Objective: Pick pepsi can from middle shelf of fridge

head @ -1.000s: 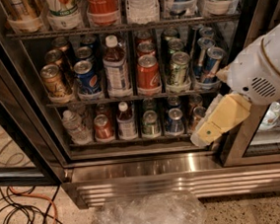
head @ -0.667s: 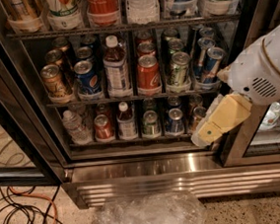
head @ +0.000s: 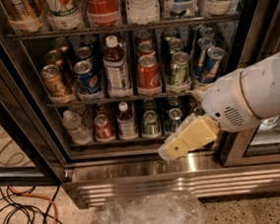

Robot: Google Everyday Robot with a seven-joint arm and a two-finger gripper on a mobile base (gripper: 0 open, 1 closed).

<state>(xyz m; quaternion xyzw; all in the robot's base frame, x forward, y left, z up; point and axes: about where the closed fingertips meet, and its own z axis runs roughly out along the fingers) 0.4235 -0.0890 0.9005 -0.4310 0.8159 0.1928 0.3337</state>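
Speckled flooring with tangled cables [head: 22, 222] fills the lower left of the frame, in front of the fridge [head: 136, 171]. On the middle shelf [head: 129, 98], the pepsi can [head: 86, 77] stands upright at the front, between a gold can [head: 55, 82] and a bottle [head: 117, 66]. The cream-coloured gripper [head: 171, 150] hangs right of centre, lower down, well apart from the pepsi can. It is open.
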